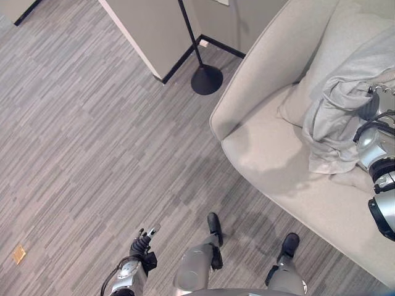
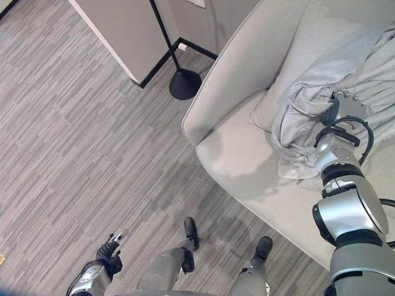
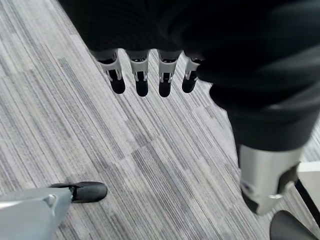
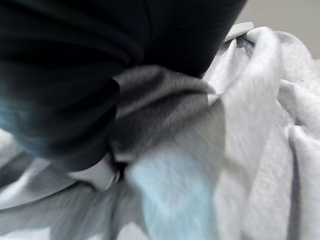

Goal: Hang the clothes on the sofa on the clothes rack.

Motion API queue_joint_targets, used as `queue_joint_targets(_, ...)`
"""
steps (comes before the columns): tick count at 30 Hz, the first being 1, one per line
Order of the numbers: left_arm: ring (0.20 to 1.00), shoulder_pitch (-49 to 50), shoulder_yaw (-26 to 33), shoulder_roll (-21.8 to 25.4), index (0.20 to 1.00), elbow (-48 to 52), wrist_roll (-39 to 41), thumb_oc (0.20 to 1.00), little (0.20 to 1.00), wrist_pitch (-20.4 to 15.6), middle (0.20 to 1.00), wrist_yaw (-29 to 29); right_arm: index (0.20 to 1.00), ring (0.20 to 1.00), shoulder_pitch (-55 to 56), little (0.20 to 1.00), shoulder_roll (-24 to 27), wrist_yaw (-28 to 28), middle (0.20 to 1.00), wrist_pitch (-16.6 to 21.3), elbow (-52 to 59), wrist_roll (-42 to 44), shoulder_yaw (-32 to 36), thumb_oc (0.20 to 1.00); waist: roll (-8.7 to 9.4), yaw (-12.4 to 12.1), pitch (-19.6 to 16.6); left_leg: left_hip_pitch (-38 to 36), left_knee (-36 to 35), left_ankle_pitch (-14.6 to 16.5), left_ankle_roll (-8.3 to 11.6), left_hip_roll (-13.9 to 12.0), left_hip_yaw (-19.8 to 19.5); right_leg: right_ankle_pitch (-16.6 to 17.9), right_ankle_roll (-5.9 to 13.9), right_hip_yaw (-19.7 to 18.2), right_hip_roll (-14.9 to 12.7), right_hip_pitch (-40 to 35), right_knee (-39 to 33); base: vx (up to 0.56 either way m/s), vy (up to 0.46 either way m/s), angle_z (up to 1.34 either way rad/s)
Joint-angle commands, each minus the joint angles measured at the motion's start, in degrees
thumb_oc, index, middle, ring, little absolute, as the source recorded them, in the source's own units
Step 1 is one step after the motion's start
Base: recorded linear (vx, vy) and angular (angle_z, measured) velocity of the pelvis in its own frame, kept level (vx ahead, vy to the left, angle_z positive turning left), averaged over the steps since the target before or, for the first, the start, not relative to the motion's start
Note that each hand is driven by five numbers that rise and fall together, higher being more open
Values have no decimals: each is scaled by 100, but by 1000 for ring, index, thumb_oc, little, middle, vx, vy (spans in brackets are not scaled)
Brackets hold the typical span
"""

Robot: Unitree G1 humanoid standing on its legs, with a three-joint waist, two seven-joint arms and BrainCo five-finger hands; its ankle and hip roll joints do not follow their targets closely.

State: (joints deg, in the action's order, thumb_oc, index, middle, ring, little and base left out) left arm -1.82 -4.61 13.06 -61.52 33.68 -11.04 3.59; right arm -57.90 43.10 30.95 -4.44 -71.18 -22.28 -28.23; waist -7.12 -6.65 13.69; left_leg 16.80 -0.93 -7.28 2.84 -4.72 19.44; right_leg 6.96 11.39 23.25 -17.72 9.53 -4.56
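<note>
My right hand (image 2: 343, 110) presses into the crumpled light-grey fleece garment (image 2: 302, 123) on the beige fabric sofa (image 2: 247, 154), at 2 o'clock; finger closure indeterminate. Left hand (image 3: 150, 75) at 7 o'clock: fingers straight, holding nothing.

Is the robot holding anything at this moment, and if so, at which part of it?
It cannot be told: the right robot hand is pressed into the bunched light grey fleece garment on the beige sofa, fingers hidden. The left robot hand holds nothing.
</note>
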Motion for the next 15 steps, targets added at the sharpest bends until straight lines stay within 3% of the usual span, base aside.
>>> queue_joint_targets(1,1000,-171,-169,357,1000,-278,-206,1000,1000,-31,1000,143,200,200,539,200,-690,-501,200,63,154,135,-174,200,316,-83,-23,329,711,303,516,-300,-59,243,217,-130,-784,57,523,0,0,0)
queue_joint_targets(5,1000,-139,-58,304,1000,-322,-353,1000,1000,-27,1000,243,200,200,1057,200,-681,-239,200,4,915,164,273,200,380,26,-95,244,733,385,502,-287,-40,240,220,-150,-824,24,551,5,-1,-1)
queue_joint_targets(8,1000,-53,60,246,1000,-252,-557,1000,1000,-22,1000,327,200,200,1943,200,-395,208,200,-84,2290,217,1192,200,450,205,-201,49,768,497,489,-331,-27,186,202,-186,-805,-126,551,13,-41,-2)
queue_joint_targets(10,1000,-40,85,229,1000,-228,-619,1000,1000,6,1000,332,200,200,2122,200,-295,295,200,-83,2648,289,1448,200,476,273,-238,-4,763,505,490,-349,-16,167,201,-192,-792,-176,537,11,-53,-3)
queue_joint_targets(11,1000,-9,96,218,1000,-171,-750,1000,1000,50,1000,347,200,200,2626,200,-131,423,200,-123,3397,217,1939,200,535,326,-325,-149,707,507,495,-377,-5,134,205,-184,-757,-298,486,17,-89,-6)
queue_joint_targets(15,1000,49,157,216,1000,-45,-970,1000,1000,119,1000,369,200,200,3184,200,176,664,200,-139,4351,-3,2633,200,632,440,-500,-454,524,448,507,-420,24,93,220,-187,-680,-513,416,18,-62,2)
